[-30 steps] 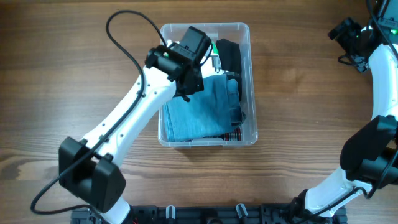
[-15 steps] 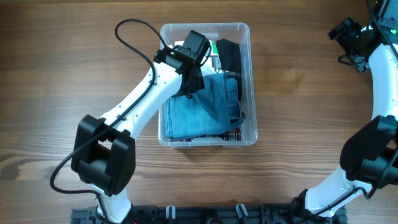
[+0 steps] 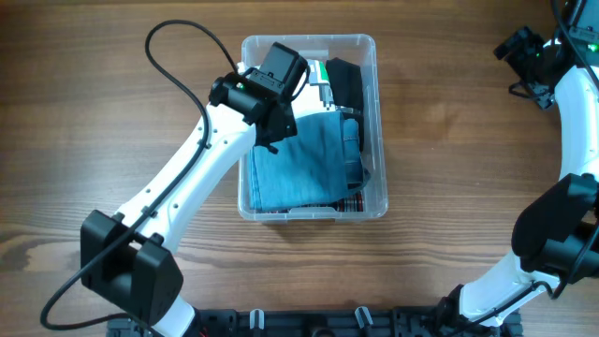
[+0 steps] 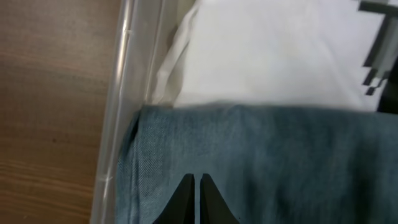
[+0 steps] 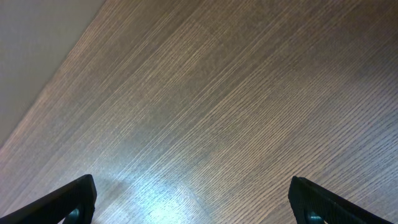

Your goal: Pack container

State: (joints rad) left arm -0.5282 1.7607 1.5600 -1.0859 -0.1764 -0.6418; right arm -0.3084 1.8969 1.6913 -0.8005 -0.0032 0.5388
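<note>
At the middle of the wood-grain table [image 3: 449,140] sits the large clear plastic tub [image 3: 382,140] with a rounded rim. It holds a folded blue denim cloth [image 3: 304,168], twill-textured, beside something smooth and white [image 4: 267,56] — sheet or fabric, hard to tell. A black item [image 3: 344,80] at the far right wall is partly covered. The left gripper [image 4: 195,186] hangs over the denim's far edge, tips pressed together on nothing. The right gripper [image 5: 193,196] — far right — has its jaws spread wide above the table.
</note>
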